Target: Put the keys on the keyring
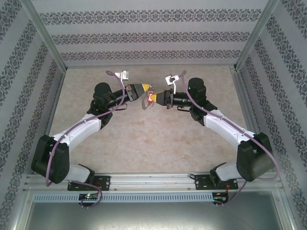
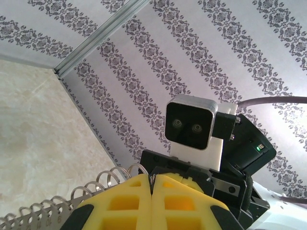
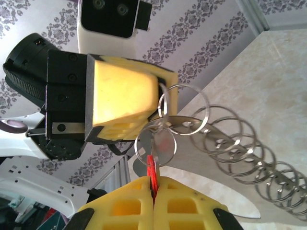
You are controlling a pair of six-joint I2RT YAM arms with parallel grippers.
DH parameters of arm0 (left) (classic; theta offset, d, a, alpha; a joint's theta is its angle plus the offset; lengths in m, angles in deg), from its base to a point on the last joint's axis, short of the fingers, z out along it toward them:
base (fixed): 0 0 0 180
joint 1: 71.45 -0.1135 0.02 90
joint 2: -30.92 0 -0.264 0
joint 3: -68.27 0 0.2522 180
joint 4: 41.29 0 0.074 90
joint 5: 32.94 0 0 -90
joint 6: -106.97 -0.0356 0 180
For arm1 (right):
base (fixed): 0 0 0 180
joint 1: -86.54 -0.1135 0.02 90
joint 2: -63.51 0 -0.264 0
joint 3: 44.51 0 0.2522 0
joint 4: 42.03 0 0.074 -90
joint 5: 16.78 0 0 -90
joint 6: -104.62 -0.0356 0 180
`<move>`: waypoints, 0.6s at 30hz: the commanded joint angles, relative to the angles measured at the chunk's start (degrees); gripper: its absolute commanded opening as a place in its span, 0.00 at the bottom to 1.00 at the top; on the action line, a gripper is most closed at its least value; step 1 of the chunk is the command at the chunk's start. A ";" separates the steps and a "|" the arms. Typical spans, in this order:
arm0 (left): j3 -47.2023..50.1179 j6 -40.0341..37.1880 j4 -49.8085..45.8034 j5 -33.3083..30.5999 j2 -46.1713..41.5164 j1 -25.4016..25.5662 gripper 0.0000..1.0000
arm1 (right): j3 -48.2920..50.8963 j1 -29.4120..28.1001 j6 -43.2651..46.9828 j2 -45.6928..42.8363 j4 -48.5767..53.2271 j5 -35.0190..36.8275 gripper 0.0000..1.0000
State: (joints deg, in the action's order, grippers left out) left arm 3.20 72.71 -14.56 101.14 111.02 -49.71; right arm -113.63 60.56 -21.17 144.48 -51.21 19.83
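Right hand (image 3: 154, 188) clamps the red-tagged keys (image 3: 152, 166) at one end of the keyring (image 3: 225, 158), which the left hand (image 2: 151, 186) grips.

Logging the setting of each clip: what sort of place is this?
Probably a purpose-built robot test cell, not a lived-in room: grey floral-striped wallpaper panels, bare aluminium frame rails at the corners, and a beige stone-patterned tabletop.

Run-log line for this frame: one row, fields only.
stage: mid-air threading | left gripper: shut on keyring | right gripper: shut on keys | keys at keyring's end, attachment unclear
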 commanded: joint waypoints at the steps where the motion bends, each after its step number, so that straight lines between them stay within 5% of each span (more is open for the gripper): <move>1: 0.16 -1.28 2.96 -2.16 -1.46 0.11 0.00 | -2.17 -2.01 0.73 1.62 -0.10 -2.18 0.00; 18: 0.39 -0.20 4.69 -2.26 -0.50 0.09 0.00 | -5.83 -5.54 3.56 5.10 4.79 -7.35 0.00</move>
State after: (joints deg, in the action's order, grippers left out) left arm 4.05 72.71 -14.47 100.09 111.00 -50.10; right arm -118.04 57.88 -20.43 149.16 -48.58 18.69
